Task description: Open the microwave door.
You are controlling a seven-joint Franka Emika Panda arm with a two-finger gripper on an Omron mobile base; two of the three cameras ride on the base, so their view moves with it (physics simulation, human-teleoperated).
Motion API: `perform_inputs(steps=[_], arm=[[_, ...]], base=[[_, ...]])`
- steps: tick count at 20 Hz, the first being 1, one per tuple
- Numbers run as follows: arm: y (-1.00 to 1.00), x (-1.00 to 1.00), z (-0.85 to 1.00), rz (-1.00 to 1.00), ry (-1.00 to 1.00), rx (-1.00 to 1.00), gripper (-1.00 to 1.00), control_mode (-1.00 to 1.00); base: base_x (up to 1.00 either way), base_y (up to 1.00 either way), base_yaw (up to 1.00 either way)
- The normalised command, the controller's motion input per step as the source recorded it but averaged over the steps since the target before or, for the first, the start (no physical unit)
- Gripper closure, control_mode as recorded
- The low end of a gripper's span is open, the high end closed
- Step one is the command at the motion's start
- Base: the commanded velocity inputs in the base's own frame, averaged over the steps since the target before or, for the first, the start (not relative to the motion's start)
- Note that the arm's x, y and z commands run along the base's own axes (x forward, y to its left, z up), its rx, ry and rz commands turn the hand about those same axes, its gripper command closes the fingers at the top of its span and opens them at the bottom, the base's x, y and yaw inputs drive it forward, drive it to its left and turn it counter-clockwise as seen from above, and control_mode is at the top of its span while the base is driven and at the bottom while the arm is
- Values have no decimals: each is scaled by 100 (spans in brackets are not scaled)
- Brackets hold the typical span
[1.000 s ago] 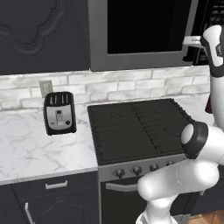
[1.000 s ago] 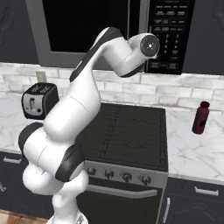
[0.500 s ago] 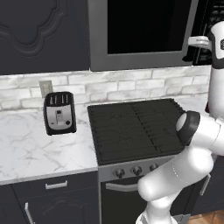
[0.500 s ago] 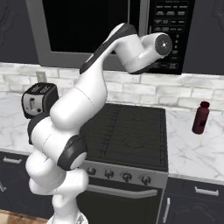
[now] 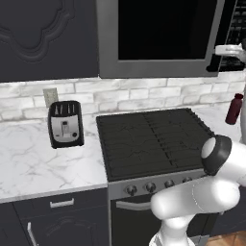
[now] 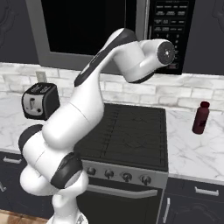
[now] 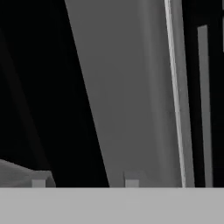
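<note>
Door: the microwave door (image 5: 161, 38), a flat grey-framed panel with a big black glass window, sits at 12 o'clock in the left base view, above the stove; its free edge stands out from the body, so I judge it slightly opened.
Handle: black vertical bar handle (image 5: 217, 36) at the door's 3 o'clock edge; my hand is right at it.
Microwave: wide grey-and-black box microwave (image 6: 166, 33), its black keypad panel at 1 o'clock in the right base view.
My gripper: gripper (image 7: 85, 183) pressed close to the grey door frame; fingers partly apart, and I cannot tell whether they clamp the bar.
Progress: reach done by my reading; grip unconfirmed, the pull begun, the rest of the swing left.
Edges: dark embossed cabinet (image 5: 45, 38) at 10 o'clock, clear of the swing.
Room: below, the black flat-grate stove top (image 5: 151, 139), a small black-and-silver toaster (image 5: 66, 123) at 9 o'clock and a dark red bottle (image 6: 201, 117) at 3 o'clock, all well apart from the door.
</note>
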Motion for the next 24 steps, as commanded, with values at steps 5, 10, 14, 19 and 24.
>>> perform_inputs(steps=[5,10,14,19,24], arm=[[-75,-100,4,-3,-19,1,100,-100],[-52,-100,3,0,-9,0,100,-100],[-17,-100,0,0,-11,0,100,-100],[-1,-5,0,0,-44,-1,100,-100],[4,61,-20,0,-44,-16,100,-100]], base=[[0,0,0],[0,0,0],[0,0,0],[0,0,0],[0,0,0]])
